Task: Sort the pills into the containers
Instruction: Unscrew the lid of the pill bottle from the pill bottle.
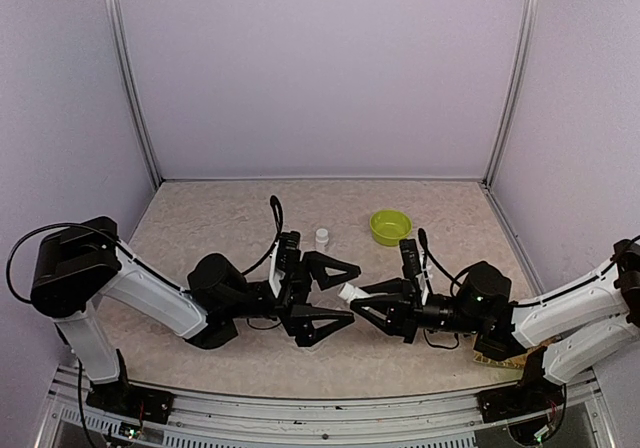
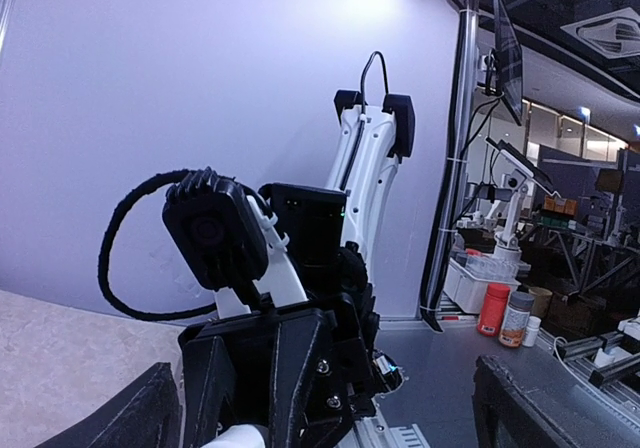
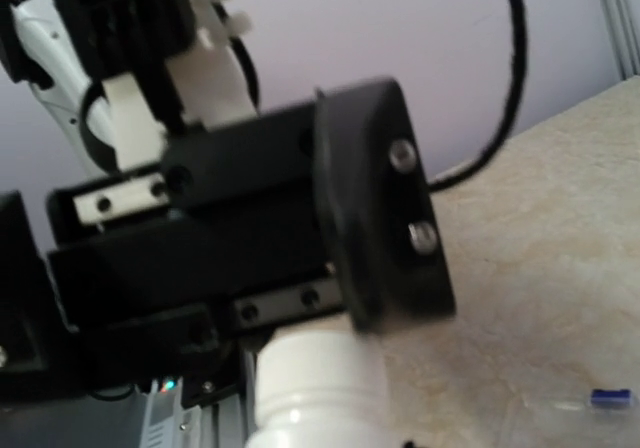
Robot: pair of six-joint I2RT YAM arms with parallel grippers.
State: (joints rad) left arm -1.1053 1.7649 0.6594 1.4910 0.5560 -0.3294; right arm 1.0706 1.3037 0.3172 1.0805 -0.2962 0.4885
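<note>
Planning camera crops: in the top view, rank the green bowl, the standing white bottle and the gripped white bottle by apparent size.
Largest: green bowl.
Then standing white bottle and gripped white bottle: they look alike, and the gripped one is partly hidden, so unranked.

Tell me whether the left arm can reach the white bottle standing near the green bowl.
Probably yes. The left gripper is open, gripping nothing, and the standing bottle sits on bare table just beyond its far finger, nothing between. It must first clear the held bottle in the right gripper.
</note>
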